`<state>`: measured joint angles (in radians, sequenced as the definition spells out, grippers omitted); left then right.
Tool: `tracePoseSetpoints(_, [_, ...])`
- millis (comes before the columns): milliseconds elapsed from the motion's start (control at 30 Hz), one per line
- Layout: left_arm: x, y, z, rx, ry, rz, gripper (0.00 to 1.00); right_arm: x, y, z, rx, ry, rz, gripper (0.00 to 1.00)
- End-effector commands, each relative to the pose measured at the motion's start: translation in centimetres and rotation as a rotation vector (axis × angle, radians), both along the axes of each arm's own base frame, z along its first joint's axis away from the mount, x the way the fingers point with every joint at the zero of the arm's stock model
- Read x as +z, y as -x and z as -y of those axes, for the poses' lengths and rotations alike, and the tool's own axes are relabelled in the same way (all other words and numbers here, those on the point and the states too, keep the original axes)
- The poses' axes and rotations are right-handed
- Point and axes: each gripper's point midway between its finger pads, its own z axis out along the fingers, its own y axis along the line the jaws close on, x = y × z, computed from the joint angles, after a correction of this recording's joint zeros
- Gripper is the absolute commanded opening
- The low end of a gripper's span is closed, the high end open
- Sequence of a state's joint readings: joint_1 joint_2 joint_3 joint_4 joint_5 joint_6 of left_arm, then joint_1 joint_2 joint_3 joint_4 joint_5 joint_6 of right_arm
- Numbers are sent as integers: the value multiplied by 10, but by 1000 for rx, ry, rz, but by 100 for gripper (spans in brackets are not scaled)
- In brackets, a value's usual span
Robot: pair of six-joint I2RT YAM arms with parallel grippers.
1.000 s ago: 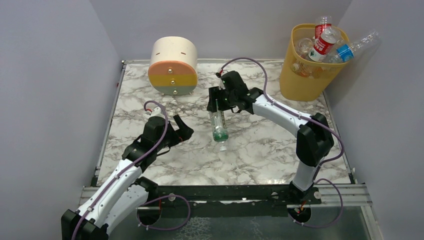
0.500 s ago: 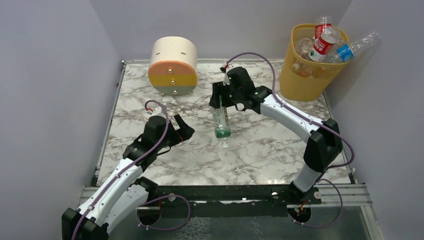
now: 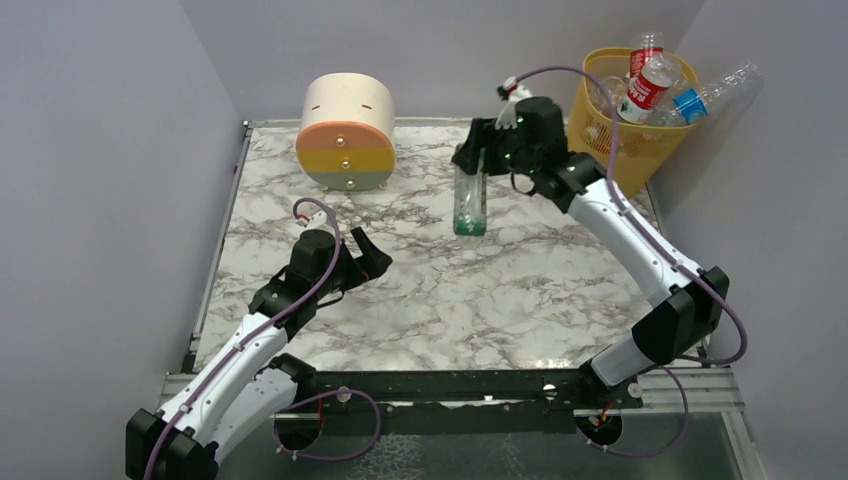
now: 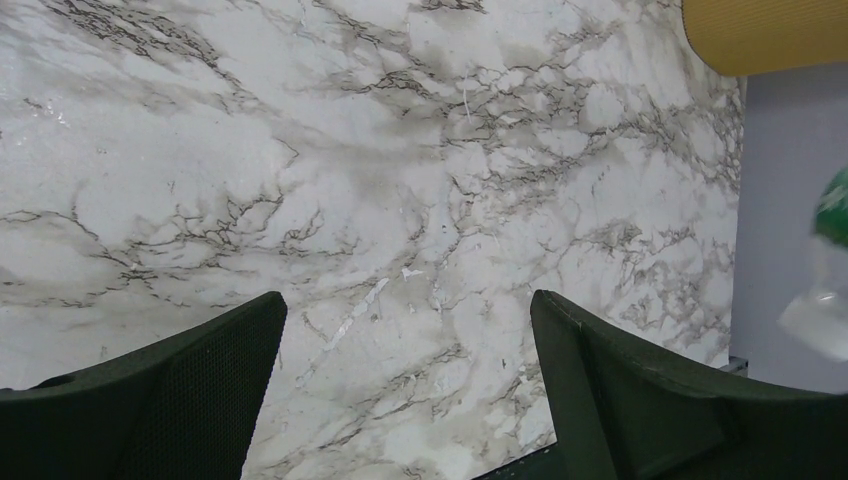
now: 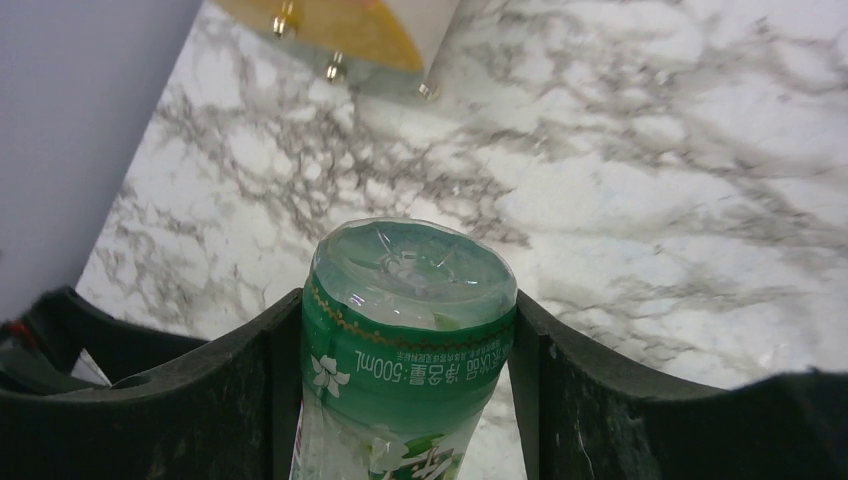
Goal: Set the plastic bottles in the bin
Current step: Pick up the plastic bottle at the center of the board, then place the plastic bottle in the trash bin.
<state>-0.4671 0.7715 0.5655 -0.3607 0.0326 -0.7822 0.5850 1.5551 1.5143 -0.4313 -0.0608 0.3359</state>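
Observation:
My right gripper (image 3: 478, 158) is shut on a clear plastic bottle with a green label (image 3: 468, 203), which hangs above the table left of the bin. In the right wrist view the green-label bottle (image 5: 410, 330) sits squeezed between both fingers, its base pointing toward the camera. The yellow-orange bin (image 3: 618, 128) stands at the far right corner, with several bottles (image 3: 650, 80) sticking out over its rim. My left gripper (image 3: 366, 256) rests low over the left-centre of the table, open and empty. A blurred edge of the green-label bottle (image 4: 825, 270) shows at the right of the left wrist view.
A round drawer unit (image 3: 346, 133) in cream, orange, yellow and green stands at the back centre-left. Grey walls close in the marble table (image 3: 420, 300) on the left, back and right. The bin's bottom (image 4: 765, 30) appears at the top right of the left wrist view.
My right arm has lifted the green-label bottle off the table and carried it back and to the right, toward the bin. The left arm has stayed in place.

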Motion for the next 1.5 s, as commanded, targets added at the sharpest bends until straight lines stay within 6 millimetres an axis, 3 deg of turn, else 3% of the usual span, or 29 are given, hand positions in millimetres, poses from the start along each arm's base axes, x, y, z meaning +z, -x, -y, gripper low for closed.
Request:
tracePoseSetpoints(0, [0,-3,11,-44,26,6,99,93,-28,65,-132,-102,172,58])
tracePoseSetpoints(133, [1,-5,13,-48,25,12,99,160,-41,122,-258,-162,331,58])
tracePoseSetpoints(267, [0,-5,13,-45,30,13,99,220,-38,167,-399,-180,490,58])
tracePoseSetpoints(367, [-3,-4,13,-46,34,9,99,252,-27,188,-478,-205,594,58])
tracePoseSetpoints(467, [-5,-4,13,-44,36,6,99,273,-16,194,-496,-233,660,58])
tracePoseSetpoints(733, [-10,-4,15,-47,42,-1,99,284,-3,196,-491,-263,699,56])
tracePoseSetpoints(1467, [-15,-11,20,-63,34,-11,99,284,-12,192,-482,-284,712,55])
